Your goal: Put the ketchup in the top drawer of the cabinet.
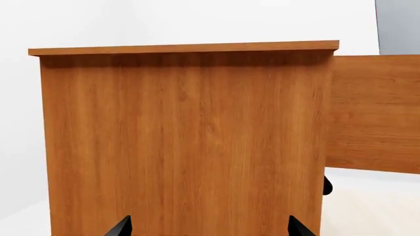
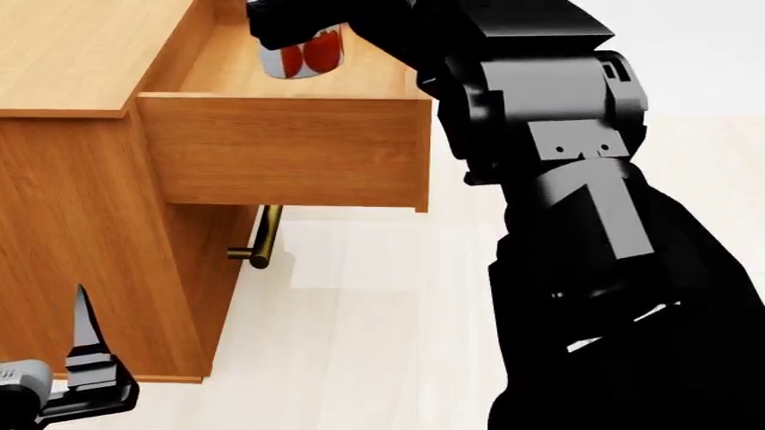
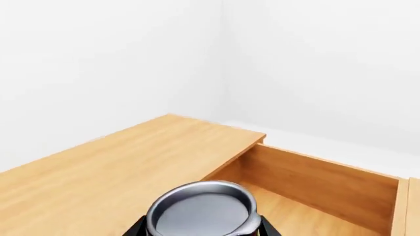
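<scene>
One ketchup (image 2: pixel 304 54) can is in view, one cabinet (image 2: pixel 84 224), and two drawers: the top drawer (image 2: pixel 287 152), pulled well out, and a lower one that shows only by its brass bar handle (image 2: pixel 263 237) below the open drawer's front. There are two arms, each with one gripper.

In the head view the right arm (image 2: pixel 562 179) fills the right side, a thick black column that rises from the lower edge, bends at a grey joint and reaches up and across to the open top drawer. The right gripper (image 2: pixel 281 27) is at the upper edge of that view, over the drawer's cavity, and its jaws are pinched on the ketchup; the can's red label and silver base show just below the black fingers, above the drawer's floor. Whether the can touches the floor cannot be told. The right wrist view looks down on the can's shiny silver lid (image 3: pixel 200 209) with black finger parts at either side of it, the drawer's inner walls (image 3: pixel 315 177) beyond and the cabinet's top panel (image 3: pixel 118 167) beside them.

The left arm is low, at the head view's lower left corner, near the cabinet's side and base. The left gripper (image 2: pixel 84 358) points upward there; in the left wrist view its two dark fingertips (image 1: pixel 119 227) stand spread well apart, with nothing between them, facing the cabinet's plain side panel (image 1: pixel 184 142).
</scene>
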Controlling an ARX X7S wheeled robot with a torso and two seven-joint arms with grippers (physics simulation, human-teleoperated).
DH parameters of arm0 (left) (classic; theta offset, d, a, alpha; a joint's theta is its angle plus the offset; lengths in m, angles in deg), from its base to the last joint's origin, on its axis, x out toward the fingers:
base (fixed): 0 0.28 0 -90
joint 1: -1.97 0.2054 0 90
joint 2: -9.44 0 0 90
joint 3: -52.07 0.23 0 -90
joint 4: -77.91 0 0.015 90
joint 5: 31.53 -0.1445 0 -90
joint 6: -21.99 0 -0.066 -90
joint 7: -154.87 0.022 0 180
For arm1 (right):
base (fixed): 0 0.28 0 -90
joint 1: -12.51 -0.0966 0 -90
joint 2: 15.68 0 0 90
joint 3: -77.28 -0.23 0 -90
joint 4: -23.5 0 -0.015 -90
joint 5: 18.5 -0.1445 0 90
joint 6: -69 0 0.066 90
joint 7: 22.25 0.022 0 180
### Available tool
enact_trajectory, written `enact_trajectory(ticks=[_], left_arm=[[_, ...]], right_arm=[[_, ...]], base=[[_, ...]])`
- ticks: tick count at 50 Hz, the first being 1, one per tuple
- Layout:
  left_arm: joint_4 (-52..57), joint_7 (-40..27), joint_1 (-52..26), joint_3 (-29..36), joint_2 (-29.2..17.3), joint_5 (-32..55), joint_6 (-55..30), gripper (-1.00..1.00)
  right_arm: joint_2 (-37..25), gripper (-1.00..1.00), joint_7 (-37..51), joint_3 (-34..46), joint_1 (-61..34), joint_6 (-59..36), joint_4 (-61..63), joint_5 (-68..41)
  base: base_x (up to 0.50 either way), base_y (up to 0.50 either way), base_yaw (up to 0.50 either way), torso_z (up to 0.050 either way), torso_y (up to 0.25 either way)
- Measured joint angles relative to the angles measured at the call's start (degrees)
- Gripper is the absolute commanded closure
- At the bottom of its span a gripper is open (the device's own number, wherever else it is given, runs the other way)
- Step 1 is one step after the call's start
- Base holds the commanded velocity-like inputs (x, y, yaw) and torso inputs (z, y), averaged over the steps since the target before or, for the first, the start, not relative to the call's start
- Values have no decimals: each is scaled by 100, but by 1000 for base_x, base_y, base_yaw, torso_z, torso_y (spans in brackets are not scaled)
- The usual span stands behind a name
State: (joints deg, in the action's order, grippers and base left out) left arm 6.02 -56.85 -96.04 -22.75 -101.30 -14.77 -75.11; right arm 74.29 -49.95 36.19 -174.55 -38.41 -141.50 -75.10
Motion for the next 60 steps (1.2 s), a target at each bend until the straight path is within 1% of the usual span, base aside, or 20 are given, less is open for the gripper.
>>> enact_trajectory(ticks=[23,60], left_arm=[[30,-46,10,28,-24,-11,-2,-100],[17,-95,1,51,-59,-3,16,-100]], right_arm=[[0,100,-36,-214,131,-61,0,351],[-1,100,-25,-169,300,-26,0,433]], base=[[0,0,0,0,0],[0,0,0,0,0]])
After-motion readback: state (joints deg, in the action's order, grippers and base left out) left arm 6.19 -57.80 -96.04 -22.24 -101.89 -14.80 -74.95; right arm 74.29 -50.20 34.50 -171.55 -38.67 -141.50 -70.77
